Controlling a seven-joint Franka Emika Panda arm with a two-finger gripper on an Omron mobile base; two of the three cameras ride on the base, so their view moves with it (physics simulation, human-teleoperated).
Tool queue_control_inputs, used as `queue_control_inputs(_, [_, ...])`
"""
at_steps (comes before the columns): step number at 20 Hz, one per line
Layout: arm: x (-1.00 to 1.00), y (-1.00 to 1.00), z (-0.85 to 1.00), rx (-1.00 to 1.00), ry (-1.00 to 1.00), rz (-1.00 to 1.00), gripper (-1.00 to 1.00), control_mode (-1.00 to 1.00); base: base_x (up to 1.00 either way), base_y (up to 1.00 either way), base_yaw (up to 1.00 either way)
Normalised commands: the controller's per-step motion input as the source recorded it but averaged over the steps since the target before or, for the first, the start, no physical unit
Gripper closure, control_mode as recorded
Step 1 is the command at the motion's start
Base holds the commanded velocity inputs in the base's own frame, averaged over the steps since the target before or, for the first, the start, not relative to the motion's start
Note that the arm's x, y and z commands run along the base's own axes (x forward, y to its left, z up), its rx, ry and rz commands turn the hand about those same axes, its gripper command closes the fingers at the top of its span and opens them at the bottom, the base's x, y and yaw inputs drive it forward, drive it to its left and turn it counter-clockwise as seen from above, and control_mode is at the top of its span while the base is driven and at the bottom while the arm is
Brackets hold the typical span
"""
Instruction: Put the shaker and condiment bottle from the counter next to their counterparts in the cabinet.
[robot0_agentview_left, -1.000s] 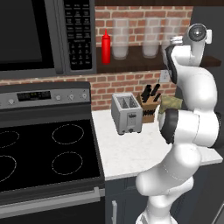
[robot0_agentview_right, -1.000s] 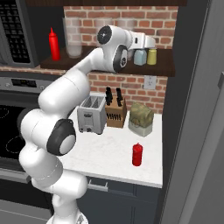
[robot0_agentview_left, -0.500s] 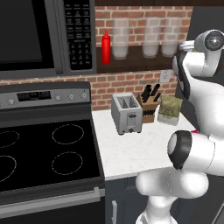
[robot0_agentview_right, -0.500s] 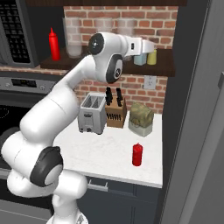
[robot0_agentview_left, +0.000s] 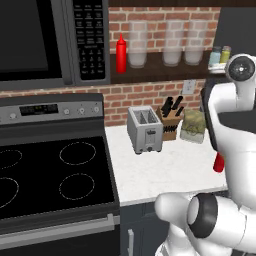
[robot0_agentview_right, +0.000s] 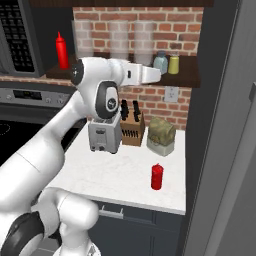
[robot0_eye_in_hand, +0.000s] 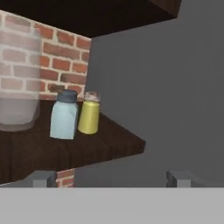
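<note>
Pale blue-grey with a darker cap, your shaker (robot0_eye_in_hand: 64, 115) already stands on the dark wooden shelf (robot0_eye_in_hand: 52, 148), just beside the yellow-green shaker (robot0_eye_in_hand: 89, 115) and close to touching it; from the hand camera you cannot tell whether a gap remains. A frosted glass jar (robot0_eye_in_hand: 17, 83) stands to their other side, cut off at the picture's edge. You see the same pair from the right base camera, the blue-grey one (robot0_agentview_right: 161, 62) on the jar side and the yellow-green one (robot0_agentview_right: 173, 64) toward the shelf's end.

Your gripper (robot0_eye_in_hand: 111, 179) shows as two small grey tips, one (robot0_eye_in_hand: 43, 178) at each side of the hand view, set wide apart with nothing between them. It hangs in front of the shelf, apart from both shakers.

The red squeeze bottle (robot0_agentview_right: 157, 176) stands upright on the white counter (robot0_agentview_right: 115, 175), well apart from the toaster (robot0_agentview_right: 104, 134). From the left base camera the arm hides most of it, leaving a red sliver (robot0_agentview_left: 218, 162). Its slimmer twin (robot0_agentview_left: 121, 53) stands on the shelf next to the microwave (robot0_agentview_left: 50, 40).
</note>
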Motion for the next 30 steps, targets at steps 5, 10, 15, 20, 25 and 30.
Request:
queue_control_inputs(5, [-0.46,0.51,-0.61,0.00,0.02,-0.41,-1.00,-1.00,0.00,0.00,0.00])
queue_control_inputs(10, [-0.25,0.27,-0.41,0.02,0.06,-0.29,-1.00,-1.00,0.00,0.00,0.00])
queue_control_inputs(15, [-0.01,0.00,-0.03,0.03,0.01,-0.02,-1.00,-1.00,0.00,0.00,0.00])
queue_control_inputs(20, [-0.13,-0.04,-0.75,0.48,0.20,0.00,-1.00,-1.00,0.00,0.00,0.00])
queue_control_inputs(25, [-0.18,-0.07,-0.99,0.54,0.17,-0.07,-1.00,-1.00,0.00,0.00,0.00])
queue_control_inputs(30, [-0.01,-0.07,-0.97,0.09,0.10,-0.10,-1.00,-1.00,0.00,0.00,0.00])
